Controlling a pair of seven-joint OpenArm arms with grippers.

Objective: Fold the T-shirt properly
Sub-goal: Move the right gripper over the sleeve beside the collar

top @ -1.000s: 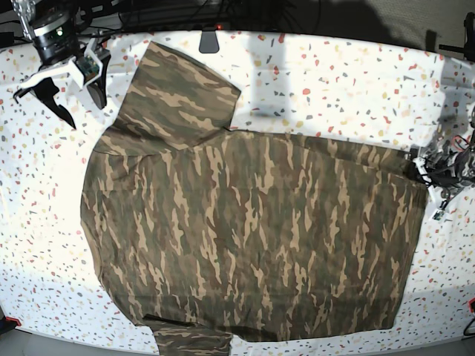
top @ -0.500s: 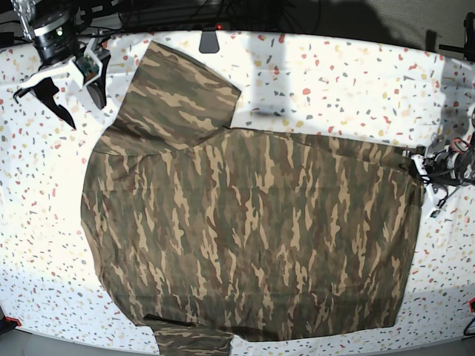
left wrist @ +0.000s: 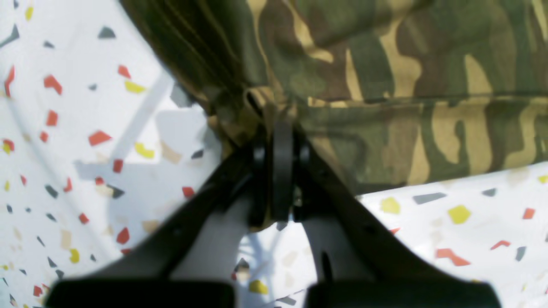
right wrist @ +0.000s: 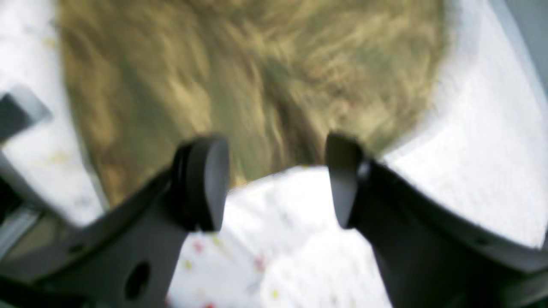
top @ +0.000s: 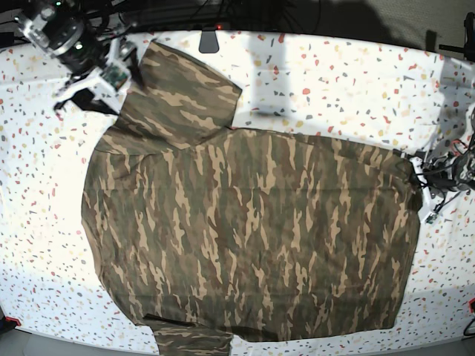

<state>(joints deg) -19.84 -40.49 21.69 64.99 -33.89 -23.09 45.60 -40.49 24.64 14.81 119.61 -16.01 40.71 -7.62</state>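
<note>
Starting with the base view: the T-shirt (top: 245, 237) lies flat across the speckled table (top: 349, 81), long axis running 9 to 3 o'clock, one sleeve reaching toward 11. The left gripper (top: 417, 172) sits at the cloth's 3 o'clock corner; the right gripper (top: 104, 83) hangs at 10 o'clock, beside the sleeve edge. A second ago the right arm stood farther out toward 9, off the sleeve; it has since swung in beside it.

Left wrist view: the left gripper (left wrist: 277, 141) is pinched tight on the T-shirt (left wrist: 385, 64) hem corner, cloth bunching toward 12; it closed within the last second.

Right wrist view, blurred: the right gripper (right wrist: 276, 179) is spread wide and empty, the T-shirt (right wrist: 257, 72) lying toward 12, just past its tips.
</note>
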